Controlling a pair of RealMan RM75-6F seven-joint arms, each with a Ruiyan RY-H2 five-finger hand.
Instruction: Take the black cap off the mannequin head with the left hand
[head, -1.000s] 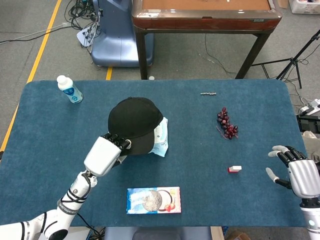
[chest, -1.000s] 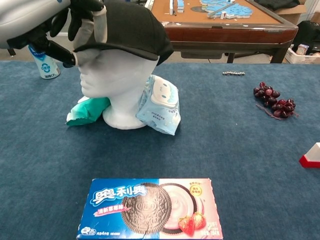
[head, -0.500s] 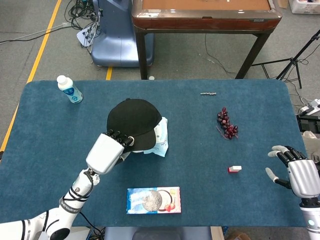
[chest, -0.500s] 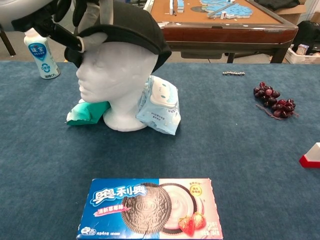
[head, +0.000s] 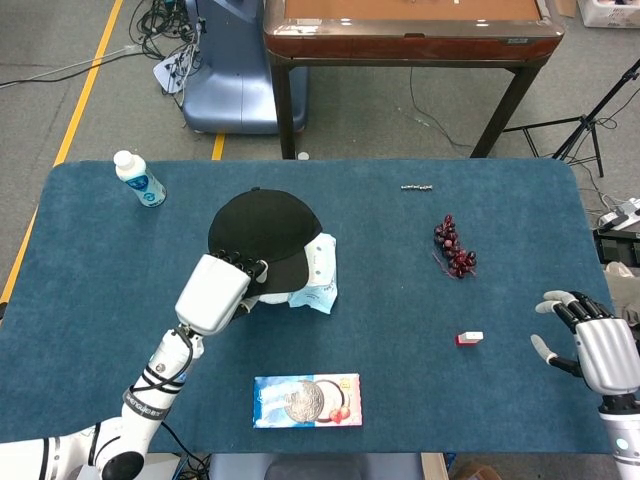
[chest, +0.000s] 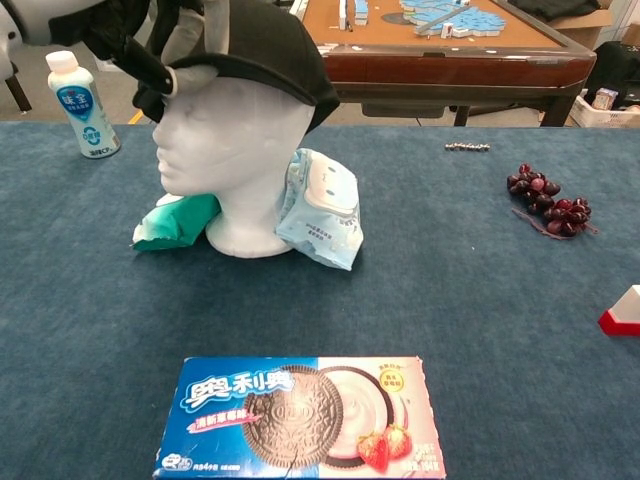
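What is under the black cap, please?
Under the black fabric cap sits a white foam mannequin head; its face shows, its crown is covered. The left hand grips the brim.

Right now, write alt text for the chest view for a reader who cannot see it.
The robot's left hand grips the brim of a black cap on a white mannequin head, which stands on a blue table. A wipes pack leans beside the head, a cookie box lies in front, and grapes lie to the right.
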